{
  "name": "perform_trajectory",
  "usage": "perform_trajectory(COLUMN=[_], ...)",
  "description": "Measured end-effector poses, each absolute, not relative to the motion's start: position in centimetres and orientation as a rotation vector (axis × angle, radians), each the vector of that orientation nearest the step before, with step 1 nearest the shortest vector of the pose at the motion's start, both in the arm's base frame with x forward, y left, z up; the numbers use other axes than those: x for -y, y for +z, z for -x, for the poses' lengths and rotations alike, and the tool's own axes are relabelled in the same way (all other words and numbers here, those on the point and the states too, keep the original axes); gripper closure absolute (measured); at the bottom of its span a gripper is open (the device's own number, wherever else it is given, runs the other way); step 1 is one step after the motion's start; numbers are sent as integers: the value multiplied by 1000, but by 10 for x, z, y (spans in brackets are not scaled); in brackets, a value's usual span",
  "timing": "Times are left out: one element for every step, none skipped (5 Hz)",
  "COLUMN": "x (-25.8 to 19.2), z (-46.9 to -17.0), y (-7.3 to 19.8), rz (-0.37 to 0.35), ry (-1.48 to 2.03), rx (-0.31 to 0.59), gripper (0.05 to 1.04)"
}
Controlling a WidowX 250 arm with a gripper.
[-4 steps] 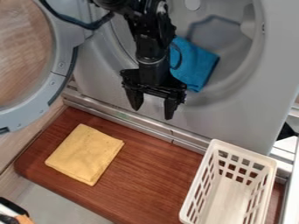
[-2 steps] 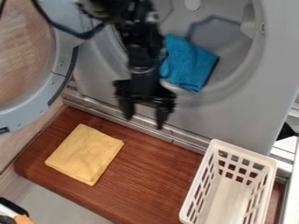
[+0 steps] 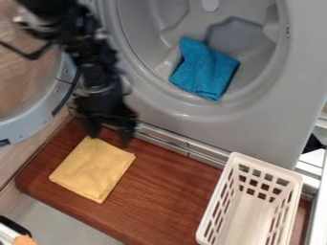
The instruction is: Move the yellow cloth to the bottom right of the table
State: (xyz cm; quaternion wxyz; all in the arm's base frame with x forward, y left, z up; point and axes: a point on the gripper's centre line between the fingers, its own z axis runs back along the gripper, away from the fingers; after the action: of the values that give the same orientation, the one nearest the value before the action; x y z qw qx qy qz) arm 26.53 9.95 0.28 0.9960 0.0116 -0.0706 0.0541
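Observation:
My gripper (image 3: 110, 136) hangs open over the back left of the brown wooden table (image 3: 167, 191), its two fingers apart with nothing between them. The yellow cloth (image 3: 93, 168) lies flat and folded on the table's left part. One fingertip is at the cloth's upper corner in the view, the other to the right of that corner; whether they touch it I cannot tell.
A white slotted basket (image 3: 218, 204) stands at the table's right end. Behind the table is a grey machine (image 3: 191, 125) with a blue cloth (image 3: 205, 70) in its round opening. Its round door (image 3: 38, 113) stands open at the left.
The gripper has moved left and down in the view, from in front of the machine's opening to the cloth's upper corner. The blue cloth is now uncovered by the arm.

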Motion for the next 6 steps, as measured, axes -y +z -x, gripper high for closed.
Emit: perform_trajectory(x=[-117, -132, -136, -137, -134, -105], z=[-262, -270, -274, -275, -273, -272], y=[-34, -58, -78, -81, -84, -86], rz=[-35, -39, -60, -125, -126, -105], ry=[93, 123, 113, 73, 84, 117], rx=[122, 142, 130, 133, 141, 172], gripper=[85, 85, 83, 81, 81, 84])
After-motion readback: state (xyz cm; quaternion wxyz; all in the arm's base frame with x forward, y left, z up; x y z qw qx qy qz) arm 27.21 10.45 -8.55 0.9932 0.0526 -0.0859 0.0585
